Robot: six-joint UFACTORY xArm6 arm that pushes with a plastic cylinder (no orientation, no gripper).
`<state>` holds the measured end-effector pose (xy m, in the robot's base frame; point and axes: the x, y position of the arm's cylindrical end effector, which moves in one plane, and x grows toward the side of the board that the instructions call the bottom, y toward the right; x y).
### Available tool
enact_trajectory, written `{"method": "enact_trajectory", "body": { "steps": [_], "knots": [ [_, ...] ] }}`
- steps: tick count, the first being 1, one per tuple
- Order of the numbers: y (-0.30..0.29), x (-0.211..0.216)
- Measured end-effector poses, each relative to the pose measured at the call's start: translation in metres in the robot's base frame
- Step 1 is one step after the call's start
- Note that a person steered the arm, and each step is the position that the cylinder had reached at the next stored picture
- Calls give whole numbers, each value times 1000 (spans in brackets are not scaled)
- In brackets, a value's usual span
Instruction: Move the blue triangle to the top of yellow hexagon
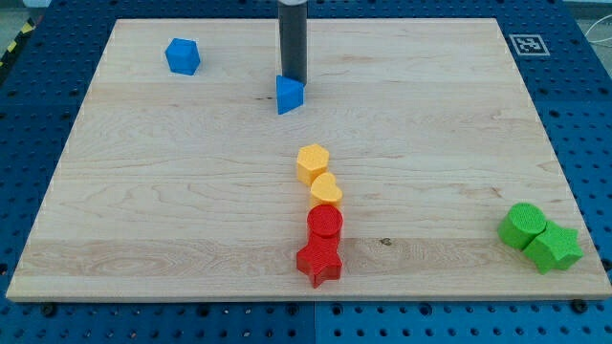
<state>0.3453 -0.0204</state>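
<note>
Wooden board (pixel 143 191), blue triangle (pixel 289 95), yellow hexagon (pixel 312 163)

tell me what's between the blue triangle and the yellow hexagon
Nothing: the camera view shows only bare board between the blue triangle and the yellow hexagon. My tip sits just behind the triangle.

A pale wooden bench (pixel 143 191) fills most of my view, its grain running left to right under even light. Around it lies a blue perforated base (pixel 29 143) dotted with holes. A black-and-white marker tag (pixel 527 44) sits at the board's top right corner.
</note>
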Motion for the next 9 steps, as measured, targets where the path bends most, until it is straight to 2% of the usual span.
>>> {"method": "enact_trajectory", "body": {
  "steps": [1,3,5,7,9],
  "knots": [
    [0,4],
    [0,-42],
    [-24,-56],
    [-43,-42],
    [-25,2]
  ]
}}
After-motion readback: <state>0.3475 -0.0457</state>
